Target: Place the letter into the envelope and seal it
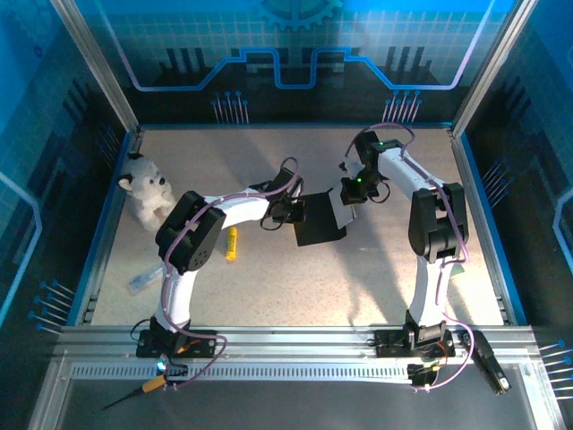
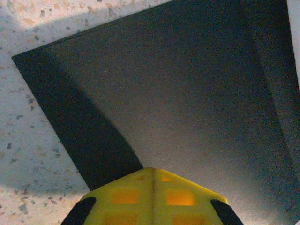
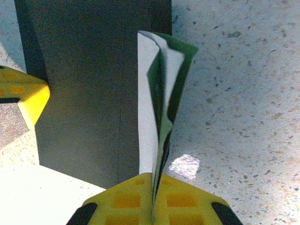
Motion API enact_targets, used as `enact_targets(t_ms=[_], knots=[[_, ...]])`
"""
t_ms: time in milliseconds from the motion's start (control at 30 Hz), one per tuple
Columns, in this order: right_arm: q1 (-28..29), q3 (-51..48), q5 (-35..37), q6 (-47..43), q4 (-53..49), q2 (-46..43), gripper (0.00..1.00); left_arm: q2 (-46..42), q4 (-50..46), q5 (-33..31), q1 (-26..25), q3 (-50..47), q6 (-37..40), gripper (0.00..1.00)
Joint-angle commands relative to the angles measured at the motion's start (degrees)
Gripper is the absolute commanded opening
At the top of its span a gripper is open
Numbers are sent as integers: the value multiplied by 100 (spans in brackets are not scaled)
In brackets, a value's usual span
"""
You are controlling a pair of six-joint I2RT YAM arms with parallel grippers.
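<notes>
Two arms (image 1: 192,233) bend inward: left end effector (image 2: 152,174) shut over the envelope (image 2: 187,93), right end effector (image 3: 153,180) clamping the letter (image 3: 146,93).

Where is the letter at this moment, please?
In the right wrist view, the folded letter is pinched in the right gripper and stands over one edge of the black envelope.

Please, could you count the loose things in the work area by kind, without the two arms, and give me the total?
black envelope: 1
white letter with green border: 1
white plush toy: 1
yellow stick: 1
small bluish clear item, too small to identify: 1
Total: 5
</notes>
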Motion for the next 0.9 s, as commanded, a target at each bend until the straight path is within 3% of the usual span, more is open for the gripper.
enact_targets(t_ms=[0,267,867], knots=[[46,144,84,95,-237,182,0,333,-708,-145,31,139,255,0],[75,133,-126,346,-653,455,0,420,-631,-95,19,233,62,0],[331,-238,-304,763,-66,372,0,591,-591,51,-74,371,-43,0]])
